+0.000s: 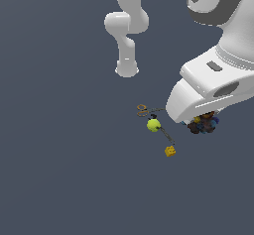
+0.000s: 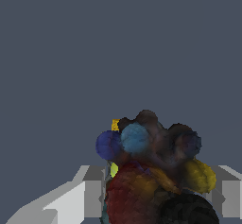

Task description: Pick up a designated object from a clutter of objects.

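While the lump (image 2: 151, 171) sits between the two grey fingers (image 2: 80, 194) in the wrist view, the grip looks closed on it, one finger at each side, though the actual contact faces are hidden behind its bulges. In the exterior view the same dark, many-coloured lump (image 1: 203, 123) shows just below the white hand of the arm (image 1: 208, 88), toward the exterior view's right; whether it rests on the floor (image 1: 64, 169) or hangs clear of it cannot be told.

The main risk, judged from these views, is a slip. The lump is knobbly, made of rounded bits in blue, brown-orange, yellow and black, so the fingers may bear on only one or two bumps. A quick lift or swing could roll it out of the claw (image 2: 151, 197). It also bulges well past the fingers, so much of its bulk hangs outside the grip and could tip it loose.

The rest of the clutter lies to the exterior view's left of the lump, apart from it: a yellow-green ball (image 1: 154, 125), a yellow block (image 1: 170, 151) a little further off, a brownish scissors-like piece (image 1: 143, 110) and a thin grey stick (image 1: 166, 136) running between ball and block. None touches the lump, and nothing stands above it, so a straight upward lift looks unobstructed. A sideways move toward the ball could knock these pieces about.
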Controlling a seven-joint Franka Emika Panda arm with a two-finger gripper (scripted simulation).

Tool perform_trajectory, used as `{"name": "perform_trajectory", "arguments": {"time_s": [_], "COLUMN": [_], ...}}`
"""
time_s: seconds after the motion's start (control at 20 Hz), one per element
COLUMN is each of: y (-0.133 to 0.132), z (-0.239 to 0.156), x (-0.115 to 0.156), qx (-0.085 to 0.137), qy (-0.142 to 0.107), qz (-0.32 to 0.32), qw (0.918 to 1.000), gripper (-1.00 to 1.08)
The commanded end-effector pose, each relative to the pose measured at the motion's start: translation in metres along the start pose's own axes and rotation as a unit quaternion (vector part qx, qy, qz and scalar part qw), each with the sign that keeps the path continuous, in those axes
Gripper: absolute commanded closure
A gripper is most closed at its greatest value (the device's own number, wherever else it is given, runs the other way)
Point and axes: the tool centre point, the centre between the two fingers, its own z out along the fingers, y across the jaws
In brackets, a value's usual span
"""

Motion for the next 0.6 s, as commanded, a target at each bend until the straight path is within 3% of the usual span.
{"name": "perform_trajectory", "arguments": {"time_s": [0.0,0.55], "y": [-0.002,-0.005], "z": [-0.01,-0.024], "x": [0.004,0.01], "qx": [0.0,0.0], "qy": [0.0,0.0], "qz": [0.0,0.0], "qw": [1.0,1.0], "gripper": [1.08,1.08]}}
